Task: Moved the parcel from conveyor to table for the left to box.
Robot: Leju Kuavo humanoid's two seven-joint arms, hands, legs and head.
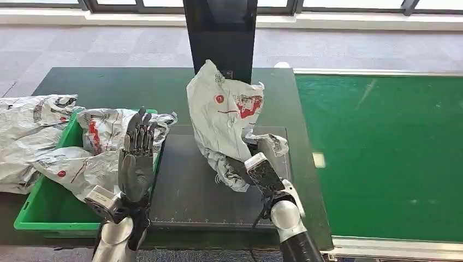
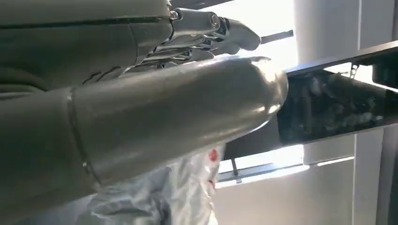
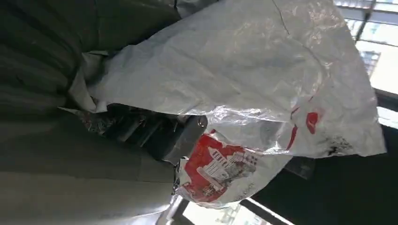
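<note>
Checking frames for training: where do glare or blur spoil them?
Head view: sharp and evenly lit, parcel print readable. Left wrist view: window glare washes out the background, left hand looms soft. Right wrist view: parcel slightly blurred, bright window at the corner.

Four crumpled grey parcels are visible: one held upright [image 1: 226, 117], two in the bin [image 1: 109, 147], one beside it [image 1: 30, 131]. There is one green bin [image 1: 41, 210] and one conveyor [image 1: 382, 153].

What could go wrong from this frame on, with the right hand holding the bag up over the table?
The right hand grips the parcel only at its crumpled lower edge, so the limp bag could slip or flop over. The green bin already holds parcels, some hanging over its rim; one more may spill out.
</note>
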